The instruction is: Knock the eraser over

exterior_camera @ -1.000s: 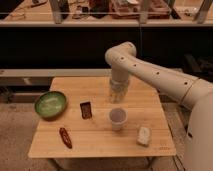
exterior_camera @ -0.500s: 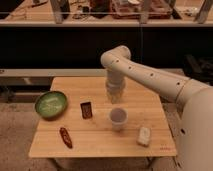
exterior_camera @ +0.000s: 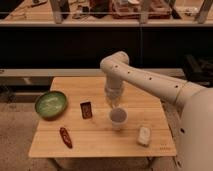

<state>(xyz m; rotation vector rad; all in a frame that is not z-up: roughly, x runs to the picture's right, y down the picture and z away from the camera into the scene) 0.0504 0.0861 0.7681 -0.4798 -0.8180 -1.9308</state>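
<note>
The eraser (exterior_camera: 86, 110), a small dark block with a reddish-brown face, stands upright on the wooden table (exterior_camera: 100, 142), left of centre. A white cup (exterior_camera: 118, 118) stands to its right. My gripper (exterior_camera: 113, 100) hangs from the white arm just above and behind the cup, about a hand's width to the right of the eraser and apart from it. The wrist and cup hide its tips.
A green bowl (exterior_camera: 50, 104) sits at the table's left edge. A red-brown chili-like object (exterior_camera: 65, 137) lies at the front left. A pale whitish flat block (exterior_camera: 144, 135) lies at the front right. Dark shelving runs behind the table.
The arm's elbow and wrist have come down a little, bringing the gripper lower over the table. The eraser, cup and other objects have not moved.
</note>
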